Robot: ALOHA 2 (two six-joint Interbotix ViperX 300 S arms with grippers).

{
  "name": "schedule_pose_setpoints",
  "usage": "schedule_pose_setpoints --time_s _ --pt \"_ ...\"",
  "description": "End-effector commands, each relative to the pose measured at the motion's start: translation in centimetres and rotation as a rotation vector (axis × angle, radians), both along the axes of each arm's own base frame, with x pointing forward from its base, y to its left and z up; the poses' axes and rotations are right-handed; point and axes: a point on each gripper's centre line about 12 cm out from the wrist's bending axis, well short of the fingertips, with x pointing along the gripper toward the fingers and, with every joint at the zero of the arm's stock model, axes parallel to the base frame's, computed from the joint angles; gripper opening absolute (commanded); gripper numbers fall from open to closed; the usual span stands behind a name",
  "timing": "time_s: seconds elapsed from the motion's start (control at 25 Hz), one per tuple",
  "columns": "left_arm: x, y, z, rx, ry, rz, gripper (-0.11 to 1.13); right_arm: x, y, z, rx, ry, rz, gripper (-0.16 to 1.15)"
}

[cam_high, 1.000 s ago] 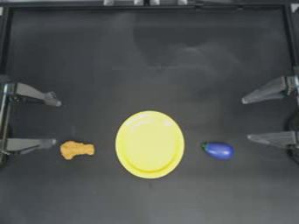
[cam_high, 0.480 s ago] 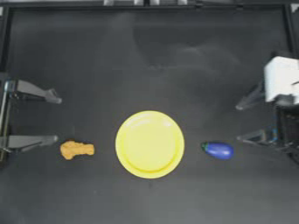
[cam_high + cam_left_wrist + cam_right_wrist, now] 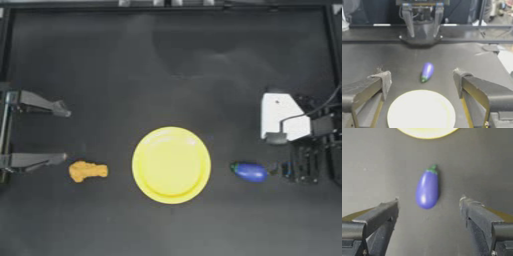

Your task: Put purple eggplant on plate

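**Eggplant lies on the counter beside the plate, right hand open behind it**

The plate (image 3: 172,164) is the landmark: a round, smooth, bright yellow dish with a shallow raised rim, flat on the matte dark counter (image 3: 167,75). Just to its right, apart from the rim, lies the eggplant (image 3: 250,171), a small glossy blue-purple egg shape on its side, its dark green stem tip turned toward the plate. It rests on the bare counter, not on the plate.

The right hand (image 3: 429,203) is on the far side of the eggplant from the plate, near it, with its two dark, blocky jaws spread wide and holding nothing; the eggplant's rounded end lies just ahead of the gap between them, touching neither.

To the plate's left, a little apart, sits a lumpy orange-yellow nugget (image 3: 87,171) with a rough surface. Farther left, well apart from the plate, the left hand (image 3: 65,134) rests parked, jaws wide apart and empty.
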Motion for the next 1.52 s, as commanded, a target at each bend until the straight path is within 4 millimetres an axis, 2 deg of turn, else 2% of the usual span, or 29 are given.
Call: schedule_pose_setpoints --time_s 0.04,0.28,0.48,0.92,1.52 --pt "0.4 0.1 0.6 0.001 -0.011 0.006 1.03 0.6 0.5 -0.4 -0.007 0.015 0.02 1.0" --pt "0.3 0.2 0.6 -0.001 -0.009 0.008 1.03 1.2 1.3 -2.2 -0.006 0.071 0.027 1.0" --pt "0.3 0.2 0.5 -0.001 -0.009 0.011 1.03 1.4 1.3 -4.6 0.003 0.11 0.001 1.0" --pt "0.2 0.2 0.4 0.0 -0.006 0.011 1.03 1.7 1.6 -8.0 0.011 0.153 -0.019 1.0" --pt "0.1 0.2 0.2 -0.001 -0.006 0.011 1.03 2.7 1.8 -11.4 0.015 0.188 -0.022 1.0"
